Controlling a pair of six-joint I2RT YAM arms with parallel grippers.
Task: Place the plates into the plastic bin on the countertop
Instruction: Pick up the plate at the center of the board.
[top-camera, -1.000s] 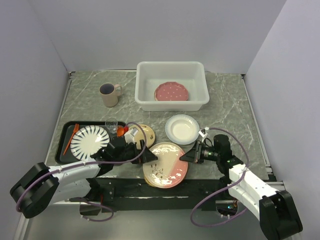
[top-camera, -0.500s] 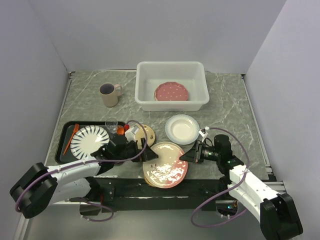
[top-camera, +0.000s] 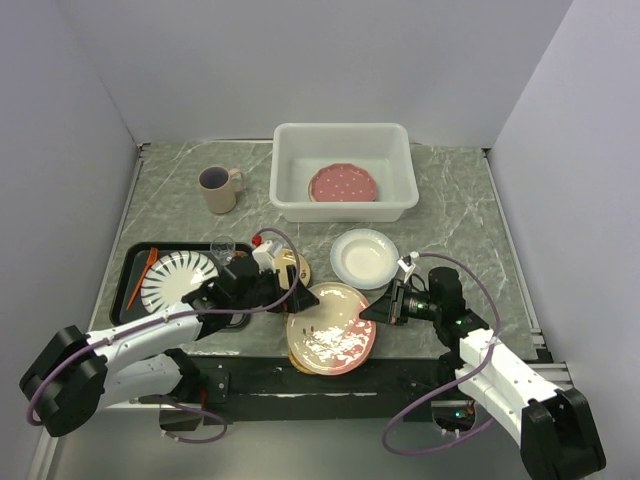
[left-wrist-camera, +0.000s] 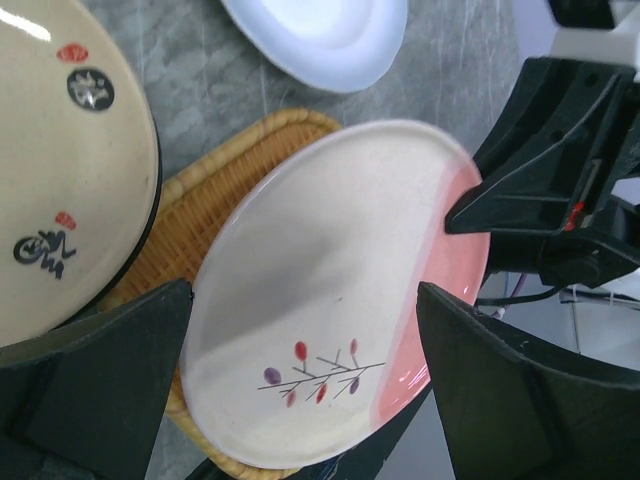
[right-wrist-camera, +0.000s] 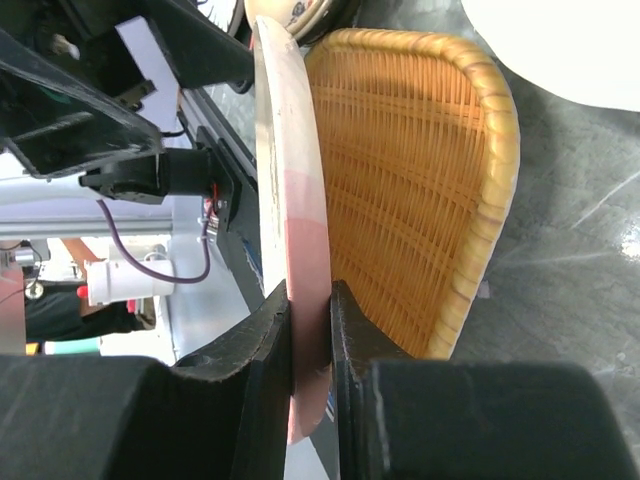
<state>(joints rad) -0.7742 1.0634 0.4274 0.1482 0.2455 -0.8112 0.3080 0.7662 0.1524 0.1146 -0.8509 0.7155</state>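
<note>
A cream-and-pink plate (top-camera: 330, 328) with a sprig drawing lies tilted over an orange woven squarish plate (left-wrist-camera: 225, 195) at the near edge of the countertop (top-camera: 455, 200). My right gripper (top-camera: 380, 312) is shut on its pink right rim (right-wrist-camera: 305, 250), one finger on each face. My left gripper (top-camera: 292, 300) hovers open over the plate's (left-wrist-camera: 330, 270) left part, touching nothing. The white plastic bin (top-camera: 345, 211) stands at the back and holds a pink dotted plate (top-camera: 343, 183). A plain white plate (top-camera: 364, 257) lies in front of the bin.
A cream plate with dark marks (left-wrist-camera: 70, 170) lies left of the woven one, partly under my left arm. At the left, a black tray (top-camera: 132, 262) carries a white ribbed plate (top-camera: 178, 280) and an orange utensil (top-camera: 148, 262). A tan mug (top-camera: 218, 190) and a small glass (top-camera: 222, 252) stand nearby.
My left gripper has drawn back from the plate's left rim, up and away, staying open. The right gripper keeps its hold on the pink rim.
</note>
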